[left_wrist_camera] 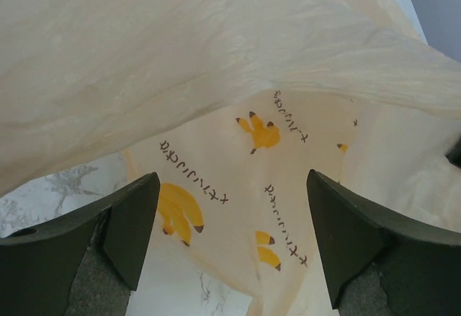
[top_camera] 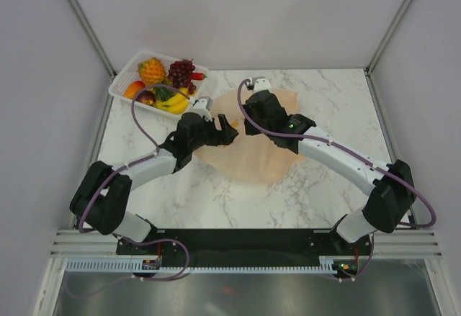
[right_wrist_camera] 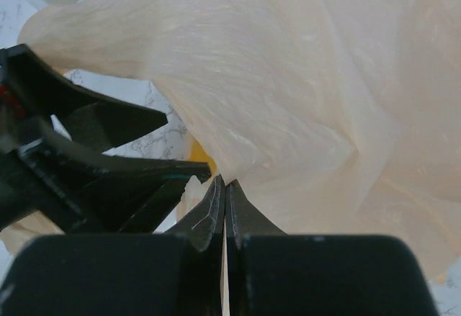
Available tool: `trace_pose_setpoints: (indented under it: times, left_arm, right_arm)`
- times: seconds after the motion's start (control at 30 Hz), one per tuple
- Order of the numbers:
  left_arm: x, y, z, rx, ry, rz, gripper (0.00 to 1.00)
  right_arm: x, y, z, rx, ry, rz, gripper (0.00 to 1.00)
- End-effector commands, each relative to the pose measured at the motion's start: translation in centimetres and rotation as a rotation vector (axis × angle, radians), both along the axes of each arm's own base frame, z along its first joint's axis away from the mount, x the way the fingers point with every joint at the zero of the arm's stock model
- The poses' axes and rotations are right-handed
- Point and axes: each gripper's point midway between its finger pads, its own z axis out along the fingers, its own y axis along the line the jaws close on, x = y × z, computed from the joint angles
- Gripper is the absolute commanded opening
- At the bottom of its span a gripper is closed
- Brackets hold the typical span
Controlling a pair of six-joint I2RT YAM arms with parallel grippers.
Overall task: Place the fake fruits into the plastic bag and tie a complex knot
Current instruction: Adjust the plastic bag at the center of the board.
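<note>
Marble table [top_camera: 317, 179], plastic bag [top_camera: 252, 156] spread mid-table under both arms. Fake fruits [top_camera: 164, 82] are all in the white basket [top_camera: 119, 78], far-left corner. Right gripper [right_wrist_camera: 223, 190] is pinching bag film, left gripper [left_wrist_camera: 230, 193] gapes wide, holding nothing.

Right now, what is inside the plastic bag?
Under the lifted top layer, the plastic bag shows only its own banana-printed bottom layer, no fruit. Deeper folds are hidden by film. The fake fruits sit in the white basket.
</note>
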Motion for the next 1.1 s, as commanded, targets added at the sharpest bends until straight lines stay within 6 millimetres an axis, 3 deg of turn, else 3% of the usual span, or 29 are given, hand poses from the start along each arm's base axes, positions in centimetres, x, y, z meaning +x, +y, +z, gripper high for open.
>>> trace_pose_setpoints:
  times: [0.0, 0.03, 0.27, 0.4, 0.5, 0.73, 0.87, 1.07]
  left_arm:
    - [0.9, -1.7, 0.1, -0.025, 0.025, -0.035, 0.9]
    - [1.1, -1.9, -1.5, -0.011, 0.064, -0.037, 0.9]
    - [2.1, -2.6, -4.9, -0.017, 0.202, -0.027, 0.9]
    - [2.2, -2.9, -5.3, -0.021, 0.225, -0.031, 0.91]
    - [2.1, -2.7, -4.9, -0.022, 0.216, -0.028, 0.91]
    - [1.8, -1.2, -2.2, -0.01, 0.124, 0.009, 0.94]
    - [1.6, 0.0, -0.9, -0.004, 0.077, 0.058, 0.96]
    - [1.3, 1.8, 0.8, 0.011, 0.012, 0.116, 0.99]
  right_arm:
    - [-1.1, 0.5, 2.5, 0.062, -0.034, 0.074, 0.0]
    - [-1.1, 0.4, 3.2, 0.074, -0.047, 0.073, 0.0]
    - [-1.5, -2.9, 9.7, 0.087, -0.173, -0.022, 0.0]
    - [-1.5, -4.4, 10.7, 0.074, -0.198, -0.056, 0.0]
    - [-1.3, -4.8, 9.4, 0.045, -0.175, -0.052, 0.0]
    - [-1.0, -4.1, 3.0, -0.065, -0.06, -0.019, 0.0]
    - [-1.1, -5.2, -0.5, -0.143, -0.01, -0.045, 0.0]
    - [-1.7, -6.6, -1.7, -0.181, -0.003, -0.079, 0.0]
